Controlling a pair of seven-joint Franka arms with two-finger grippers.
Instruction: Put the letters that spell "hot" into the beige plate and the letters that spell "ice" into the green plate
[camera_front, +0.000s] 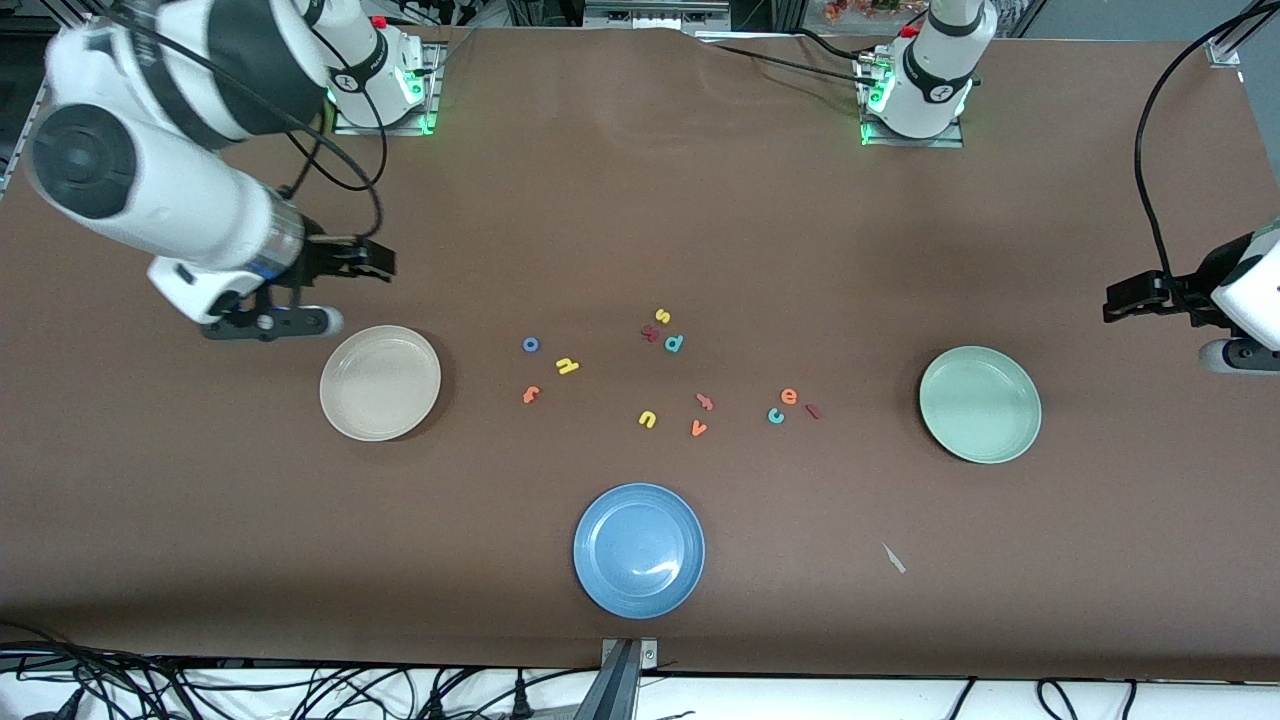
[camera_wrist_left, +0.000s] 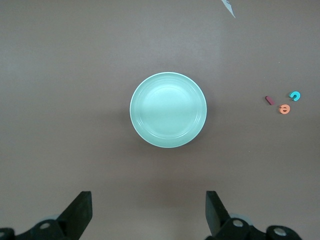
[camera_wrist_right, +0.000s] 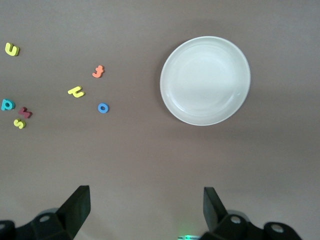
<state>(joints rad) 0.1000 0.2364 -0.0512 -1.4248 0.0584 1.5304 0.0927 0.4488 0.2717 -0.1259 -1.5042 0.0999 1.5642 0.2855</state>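
The beige plate (camera_front: 380, 383) (camera_wrist_right: 205, 80) lies toward the right arm's end, holding nothing. Beside it on the cloth are the blue "o" (camera_front: 531, 345) (camera_wrist_right: 103, 107), yellow "h" (camera_front: 568, 366) (camera_wrist_right: 76, 92) and orange "t" (camera_front: 531, 395) (camera_wrist_right: 98, 71). The green plate (camera_front: 980, 404) (camera_wrist_left: 168, 110) lies toward the left arm's end, also bare. Near it sit the orange "e" (camera_front: 789, 396) (camera_wrist_left: 284, 108), teal "c" (camera_front: 776, 415) (camera_wrist_left: 295, 96) and dark red "i" (camera_front: 814, 411) (camera_wrist_left: 270, 100). My right gripper (camera_front: 375, 262) (camera_wrist_right: 147, 212) hangs open over bare cloth by the beige plate. My left gripper (camera_front: 1125, 300) (camera_wrist_left: 149, 215) hangs open over cloth by the green plate.
A blue plate (camera_front: 639, 550) sits nearest the front camera. Other letters lie mid-table: yellow "s" (camera_front: 662, 316), dark red "k" (camera_front: 651, 334), teal "p" (camera_front: 674, 344), yellow "u" (camera_front: 647, 419), orange "v" (camera_front: 698, 429). A small pale scrap (camera_front: 893, 558) lies on the cloth.
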